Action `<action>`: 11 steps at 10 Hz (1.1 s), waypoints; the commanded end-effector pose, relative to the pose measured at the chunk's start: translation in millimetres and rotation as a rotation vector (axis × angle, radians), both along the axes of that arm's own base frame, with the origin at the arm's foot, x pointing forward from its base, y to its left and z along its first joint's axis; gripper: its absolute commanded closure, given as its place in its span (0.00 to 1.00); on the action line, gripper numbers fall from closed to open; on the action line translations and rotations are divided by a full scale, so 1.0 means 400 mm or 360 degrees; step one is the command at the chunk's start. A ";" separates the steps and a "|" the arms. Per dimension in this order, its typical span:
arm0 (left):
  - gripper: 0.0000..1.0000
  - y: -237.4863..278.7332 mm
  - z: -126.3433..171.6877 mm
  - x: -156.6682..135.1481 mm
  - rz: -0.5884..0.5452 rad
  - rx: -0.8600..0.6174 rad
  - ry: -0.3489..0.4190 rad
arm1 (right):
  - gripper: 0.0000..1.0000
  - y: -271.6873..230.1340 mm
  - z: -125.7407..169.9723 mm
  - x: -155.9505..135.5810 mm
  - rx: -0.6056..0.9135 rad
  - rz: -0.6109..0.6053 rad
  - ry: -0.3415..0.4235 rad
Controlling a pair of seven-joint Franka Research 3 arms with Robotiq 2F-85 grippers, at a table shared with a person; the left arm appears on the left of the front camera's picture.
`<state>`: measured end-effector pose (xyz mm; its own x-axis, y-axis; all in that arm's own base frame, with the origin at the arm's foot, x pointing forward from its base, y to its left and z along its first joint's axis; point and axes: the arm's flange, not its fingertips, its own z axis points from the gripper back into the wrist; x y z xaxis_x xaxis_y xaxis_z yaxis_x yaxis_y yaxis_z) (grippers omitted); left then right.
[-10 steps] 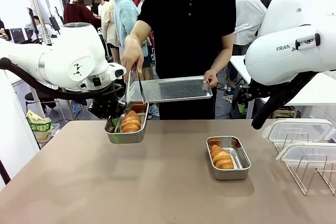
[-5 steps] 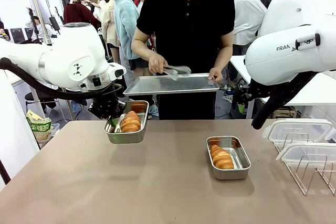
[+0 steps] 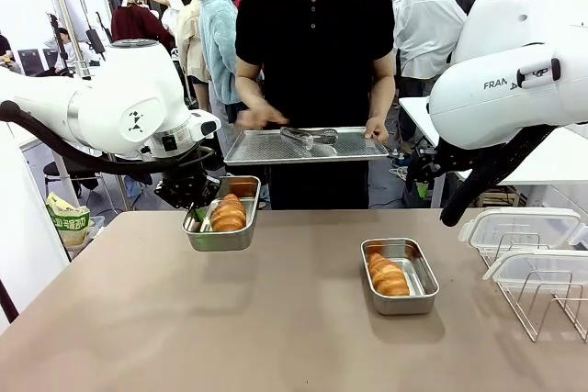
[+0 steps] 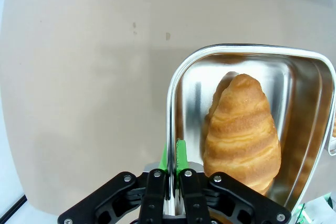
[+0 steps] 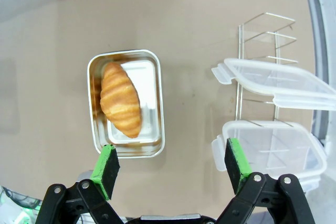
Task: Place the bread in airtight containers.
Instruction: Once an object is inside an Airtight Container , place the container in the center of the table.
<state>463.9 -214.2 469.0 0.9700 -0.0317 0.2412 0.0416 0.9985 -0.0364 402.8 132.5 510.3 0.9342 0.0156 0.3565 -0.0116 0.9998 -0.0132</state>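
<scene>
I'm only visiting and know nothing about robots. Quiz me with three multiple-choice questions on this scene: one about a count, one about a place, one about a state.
1. How many croissants lie in the steel containers? A one; B two; C four.
2. Where is the left gripper clamped? A on a croissant; B on a plastic lid; C on the rim of the left container.
3. How do the jaws of the right gripper stand? A open, holding nothing; B shut on a croissant; C shut on a plastic lid.
Answers: 1 B, one croissant in each. 2 C, its green pads pinch that rim. 3 A, its pads stand wide apart.
</scene>
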 end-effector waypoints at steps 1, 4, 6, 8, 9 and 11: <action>1.00 0.003 0.008 -0.001 0.0008 -0.0003 -0.0010 | 0.00 0.002 0.000 -0.001 0.0000 -0.0018 -0.0008; 1.00 0.003 0.008 -0.001 0.0008 -0.0003 -0.0010 | 0.00 0.002 0.000 -0.001 0.0000 -0.0018 -0.0008; 1.00 0.003 0.008 -0.001 0.0008 -0.0003 -0.0010 | 0.00 0.002 0.000 -0.001 0.0000 -0.0018 -0.0008; 1.00 0.003 0.008 -0.001 0.0008 -0.0003 -0.0010 | 0.00 0.002 0.000 -0.001 0.0000 -0.0018 -0.0008; 1.00 0.003 0.008 -0.001 0.0008 -0.0003 -0.0010 | 0.00 0.002 0.000 -0.001 0.0000 -0.0018 -0.0008; 1.00 0.003 0.008 -0.001 0.0008 -0.0003 -0.0010 | 0.00 0.002 0.000 -0.001 0.0000 -0.0018 -0.0008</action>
<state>463.9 -214.2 469.0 0.9700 -0.0317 0.2411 0.0416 0.9985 -0.0364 402.8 132.5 510.3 0.9342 0.0156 0.3565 -0.0116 0.9998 -0.0132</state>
